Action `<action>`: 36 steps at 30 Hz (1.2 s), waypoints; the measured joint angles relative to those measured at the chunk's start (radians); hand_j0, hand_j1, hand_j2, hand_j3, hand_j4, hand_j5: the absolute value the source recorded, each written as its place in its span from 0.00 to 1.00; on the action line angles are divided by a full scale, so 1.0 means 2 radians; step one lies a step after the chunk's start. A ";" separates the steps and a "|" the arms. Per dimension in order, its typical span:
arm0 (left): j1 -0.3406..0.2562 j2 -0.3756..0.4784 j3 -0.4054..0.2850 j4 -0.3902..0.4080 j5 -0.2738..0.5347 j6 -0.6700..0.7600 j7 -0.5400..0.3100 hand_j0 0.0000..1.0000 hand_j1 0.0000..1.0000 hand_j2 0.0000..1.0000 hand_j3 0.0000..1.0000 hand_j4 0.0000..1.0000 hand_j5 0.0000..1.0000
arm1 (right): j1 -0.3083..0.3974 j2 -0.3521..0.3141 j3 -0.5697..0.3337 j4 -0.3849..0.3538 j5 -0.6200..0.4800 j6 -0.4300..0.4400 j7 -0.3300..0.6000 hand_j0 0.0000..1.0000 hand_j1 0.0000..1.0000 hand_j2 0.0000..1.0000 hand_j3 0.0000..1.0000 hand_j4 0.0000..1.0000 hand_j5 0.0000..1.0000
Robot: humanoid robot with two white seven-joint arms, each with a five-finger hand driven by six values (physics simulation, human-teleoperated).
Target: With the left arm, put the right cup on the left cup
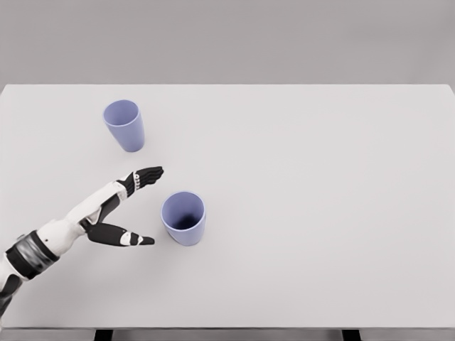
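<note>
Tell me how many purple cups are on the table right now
2. The left cup stands toward the table's far left; the right cup stands nearer, just right of the open left hand. Nothing seems hidden.

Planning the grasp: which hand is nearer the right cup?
Left. The left hand sits open just left of the right cup, not touching; the right hand is out of view.

There were two cups on one table (320,213): one cup (124,124) at the table's far left, another (184,217) nearer its front. One hand (117,213) showed.
</note>
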 measured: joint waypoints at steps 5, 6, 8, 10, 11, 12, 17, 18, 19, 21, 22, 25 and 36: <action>-0.002 -0.010 0.001 0.011 -0.001 0.001 0.002 1.00 1.00 1.00 1.00 1.00 1.00 | 0.000 0.000 0.000 0.000 0.000 0.000 0.000 1.00 1.00 1.00 1.00 1.00 1.00; -0.002 -0.012 0.001 0.013 -0.001 0.001 0.002 1.00 1.00 1.00 1.00 1.00 1.00 | 0.000 0.000 0.000 0.000 0.000 0.000 0.000 1.00 1.00 1.00 1.00 1.00 1.00; -0.002 -0.015 0.001 0.017 -0.001 0.001 0.002 1.00 1.00 1.00 1.00 1.00 1.00 | 0.000 0.000 0.000 0.000 0.000 0.000 0.000 1.00 1.00 1.00 1.00 1.00 1.00; -0.002 -0.018 0.000 0.021 -0.001 0.001 0.002 1.00 1.00 1.00 1.00 1.00 1.00 | 0.000 0.000 0.000 0.000 0.000 0.000 0.000 1.00 1.00 1.00 1.00 1.00 1.00; -0.002 -0.020 -0.001 0.024 -0.002 0.001 0.002 1.00 1.00 1.00 1.00 1.00 1.00 | 0.000 0.000 0.000 0.000 0.000 0.000 0.000 1.00 1.00 1.00 1.00 1.00 1.00; -0.002 -0.023 -0.001 0.027 -0.003 0.001 0.002 1.00 1.00 1.00 1.00 1.00 1.00 | 0.000 0.000 0.000 0.000 0.000 0.000 0.000 1.00 1.00 1.00 1.00 1.00 1.00; -0.005 -0.042 -0.004 0.037 -0.019 0.002 0.003 1.00 1.00 1.00 1.00 1.00 1.00 | 0.000 0.000 0.000 0.000 0.000 0.000 0.000 1.00 1.00 1.00 1.00 1.00 1.00; -0.008 -0.046 -0.005 0.040 -0.020 0.002 0.003 1.00 1.00 1.00 1.00 1.00 1.00 | 0.000 0.000 0.000 0.000 0.000 0.000 0.000 1.00 1.00 1.00 1.00 1.00 1.00; -0.008 -0.048 -0.006 0.043 -0.021 0.002 0.003 1.00 1.00 1.00 1.00 1.00 1.00 | 0.000 0.000 0.000 0.000 0.000 0.000 0.000 1.00 1.00 1.00 1.00 1.00 1.00; -0.008 -0.051 -0.008 0.046 -0.023 0.002 0.003 1.00 1.00 1.00 1.00 1.00 1.00 | 0.000 0.000 0.000 0.000 0.000 0.000 0.000 1.00 1.00 1.00 1.00 1.00 1.00; -0.008 -0.052 -0.009 0.047 -0.023 0.002 0.003 1.00 1.00 1.00 1.00 1.00 1.00 | 0.000 0.000 0.000 0.000 0.000 0.000 0.000 1.00 1.00 1.00 1.00 1.00 1.00; -0.012 -0.054 -0.010 0.049 -0.024 0.002 0.003 1.00 1.00 1.00 1.00 1.00 1.00 | 0.000 0.000 0.000 0.000 0.000 0.000 0.000 1.00 1.00 1.00 1.00 1.00 1.00; -0.018 -0.071 -0.015 0.060 -0.040 0.002 0.002 1.00 1.00 1.00 1.00 1.00 1.00 | 0.000 0.000 0.000 0.000 0.000 0.000 0.000 1.00 1.00 1.00 1.00 1.00 1.00</action>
